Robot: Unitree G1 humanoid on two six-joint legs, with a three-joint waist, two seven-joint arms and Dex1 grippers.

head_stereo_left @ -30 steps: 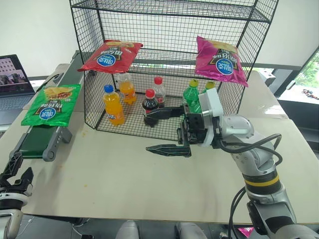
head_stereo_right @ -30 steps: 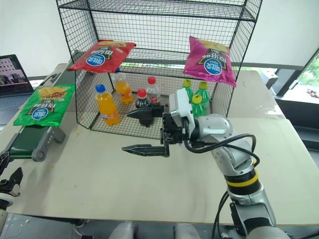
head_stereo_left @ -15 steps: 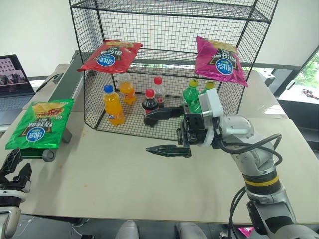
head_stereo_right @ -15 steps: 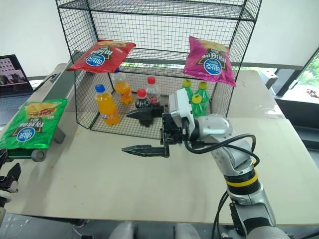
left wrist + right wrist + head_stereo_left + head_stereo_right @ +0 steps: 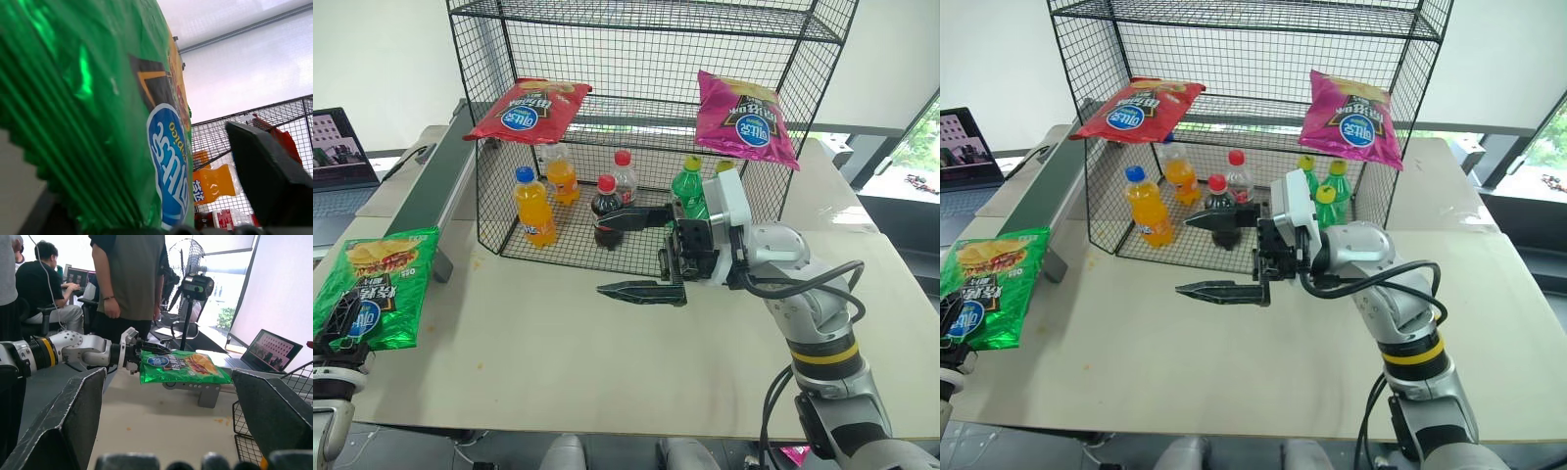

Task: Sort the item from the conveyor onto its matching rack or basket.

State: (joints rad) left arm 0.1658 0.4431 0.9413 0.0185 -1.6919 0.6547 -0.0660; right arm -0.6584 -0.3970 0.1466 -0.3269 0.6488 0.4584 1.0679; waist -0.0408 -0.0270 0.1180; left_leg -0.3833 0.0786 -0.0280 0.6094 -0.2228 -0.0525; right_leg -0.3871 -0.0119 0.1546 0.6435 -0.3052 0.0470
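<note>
The green chip bag [image 5: 374, 286] hangs past the near end of the dark-green conveyor [image 5: 429, 186], at the table's left edge. My left gripper [image 5: 342, 321] is closing on the bag's near edge; from the right wrist view its fingers [image 5: 152, 349] are around that edge, above and below. Up close in the left wrist view, the bag [image 5: 73, 112] lies against the gripper. My right gripper [image 5: 600, 257] hovers open and empty over the table in front of the black wire rack [image 5: 656, 59], pointing left.
A red bag [image 5: 529, 110] and a magenta bag [image 5: 744, 122] lie on the rack's middle shelf, with several bottles [image 5: 534, 206] below. A laptop [image 5: 337, 147] sits at the far left. Several people [image 5: 132, 279] are beyond the table's left side.
The green bag rode down the conveyor and off its near end. My left gripper began to close on the bag's near edge. The right arm stayed put.
</note>
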